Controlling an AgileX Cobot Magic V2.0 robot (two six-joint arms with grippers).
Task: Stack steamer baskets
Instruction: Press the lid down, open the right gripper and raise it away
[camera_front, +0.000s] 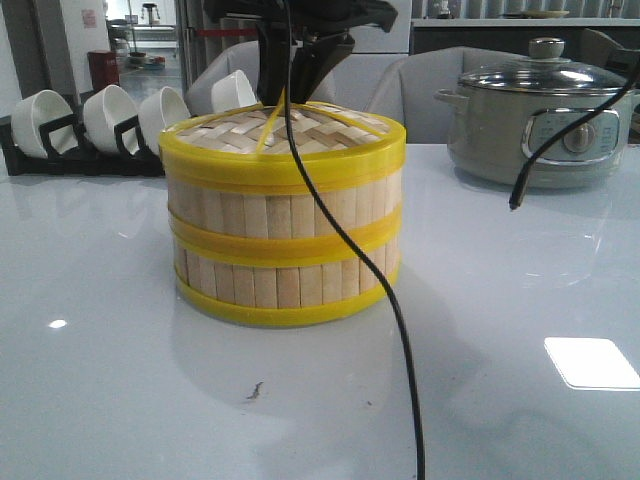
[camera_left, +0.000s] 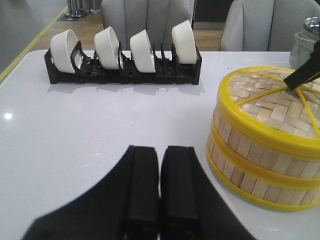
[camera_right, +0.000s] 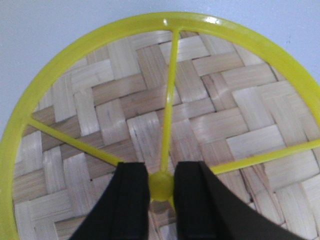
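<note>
Two steamer baskets stand stacked in the middle of the table, the upper basket (camera_front: 285, 212) on the lower basket (camera_front: 285, 285). The woven lid (camera_front: 290, 135) with yellow rim lies on top. My right gripper (camera_right: 161, 168) comes down from above and is opening around the lid's yellow knob (camera_right: 161, 186); its arm (camera_front: 300, 50) shows behind the lid in the front view. My left gripper (camera_left: 160, 150) is shut and empty, high over the table beside the stack (camera_left: 250, 150), apart from it. It does not show in the front view.
A black rack (camera_front: 70, 152) with several white bowls (camera_front: 110, 112) stands at the back left. A grey electric pot (camera_front: 540, 120) with glass lid stands at the back right. A black cable (camera_front: 400, 330) hangs across the front of the stack. Chairs stand behind the table.
</note>
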